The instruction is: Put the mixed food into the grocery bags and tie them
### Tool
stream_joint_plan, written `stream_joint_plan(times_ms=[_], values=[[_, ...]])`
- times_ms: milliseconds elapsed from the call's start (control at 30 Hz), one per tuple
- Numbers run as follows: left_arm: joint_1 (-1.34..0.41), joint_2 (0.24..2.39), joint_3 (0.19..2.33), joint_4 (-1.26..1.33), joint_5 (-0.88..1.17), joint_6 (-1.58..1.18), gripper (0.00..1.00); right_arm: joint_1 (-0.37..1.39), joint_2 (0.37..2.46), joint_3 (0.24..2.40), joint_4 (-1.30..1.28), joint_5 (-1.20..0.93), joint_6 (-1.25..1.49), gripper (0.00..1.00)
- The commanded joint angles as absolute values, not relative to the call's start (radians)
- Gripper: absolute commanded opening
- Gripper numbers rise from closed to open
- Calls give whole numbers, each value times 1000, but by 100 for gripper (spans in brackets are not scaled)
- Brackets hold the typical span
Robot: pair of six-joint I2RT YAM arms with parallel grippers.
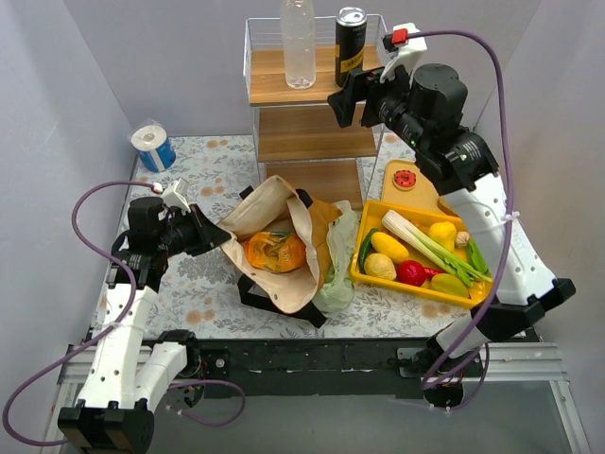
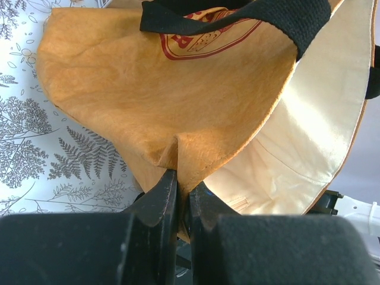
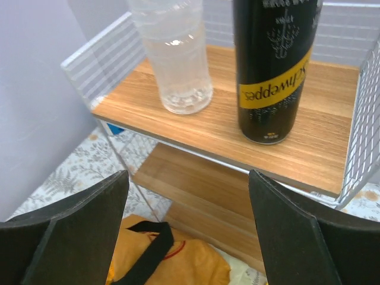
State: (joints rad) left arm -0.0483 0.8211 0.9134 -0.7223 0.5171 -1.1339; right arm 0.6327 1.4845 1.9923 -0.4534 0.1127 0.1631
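The brown bag (image 1: 284, 213) with cream lining and black straps lies open at the table's middle, with an orange-yellow piece of food (image 1: 274, 253) inside. My left gripper (image 1: 216, 236) is shut on its left rim; in the left wrist view the fingers (image 2: 166, 196) pinch a fold of the brown bag (image 2: 166, 95). The pale-green plastic bag (image 1: 338, 274) lies crumpled at its right. A leek (image 1: 430, 244), a yellow lemon (image 1: 389, 246), a potato (image 1: 380, 267) and a red tomato (image 1: 410, 272) lie in the yellow tray (image 1: 416, 210). My right gripper (image 1: 342, 99) hangs open and empty, high by the shelf (image 3: 196, 127).
A wire-sided wooden shelf unit (image 1: 312, 90) at the back carries a clear water bottle (image 1: 298, 43) and a black can (image 1: 350, 43). A paper roll (image 1: 153, 147) stands at the back left. A red-topped round piece (image 1: 405, 178) sits on a wooden board behind the tray.
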Motion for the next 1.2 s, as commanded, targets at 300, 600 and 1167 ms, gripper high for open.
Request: stream_joint_plan(times_ms=[300, 600, 1167], values=[[-64, 853, 963, -670, 485, -1176, 0, 538, 1595, 2046, -324, 109, 60, 91], [-64, 845, 989, -813, 474, -1186, 0, 528, 1684, 2056, -272, 209, 17, 94], [-64, 907, 1043, -880, 456, -1166, 0, 499, 1769, 1972, -40, 189, -67, 95]])
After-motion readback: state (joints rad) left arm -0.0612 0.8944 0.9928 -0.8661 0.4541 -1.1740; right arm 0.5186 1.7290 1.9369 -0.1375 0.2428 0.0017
